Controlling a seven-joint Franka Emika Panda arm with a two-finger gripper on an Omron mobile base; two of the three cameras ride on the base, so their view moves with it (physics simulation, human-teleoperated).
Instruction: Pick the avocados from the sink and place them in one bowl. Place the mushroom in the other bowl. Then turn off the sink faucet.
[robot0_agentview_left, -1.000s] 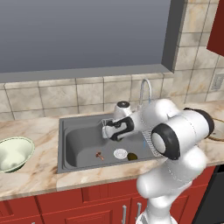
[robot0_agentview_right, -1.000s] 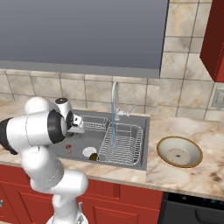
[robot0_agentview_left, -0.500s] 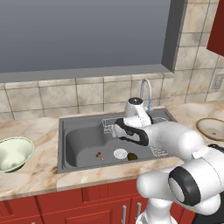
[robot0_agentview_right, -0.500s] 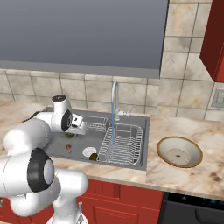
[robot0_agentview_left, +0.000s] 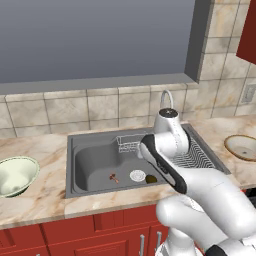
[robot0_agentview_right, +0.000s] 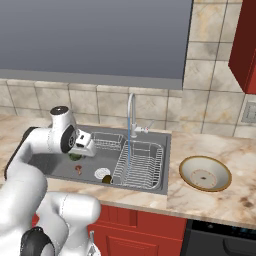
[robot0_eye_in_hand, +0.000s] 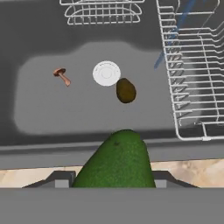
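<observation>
The tool (robot0_agentview_right: 79, 150) was closed on the green avocado (robot0_eye_in_hand: 116, 162), held above the sink (robot0_agentview_left: 95, 159) near its front rim. In the hand view the green avocado sat between the finger tips, over the sink's front edge and the marble desk (robot0_eye_in_hand: 183, 170).

The dark avocado (robot0_eye_in_hand: 125, 90) lay on the sink floor just beside the round white drain (robot0_eye_in_hand: 106, 73). The mushroom (robot0_eye_in_hand: 61, 75) lay on its side, on the far side of the drain from the dark avocado and apart from it.

A thin blue stream ran down from the faucet (robot0_agentview_right: 131, 117) to the wire rack (robot0_agentview_right: 140, 165).

The pale green bowl (robot0_agentview_left: 16, 175) stood on the desk left of the sink. The tan bowl (robot0_agentview_right: 205, 173) stood on the desk right of it. Both bowls held nothing.
</observation>
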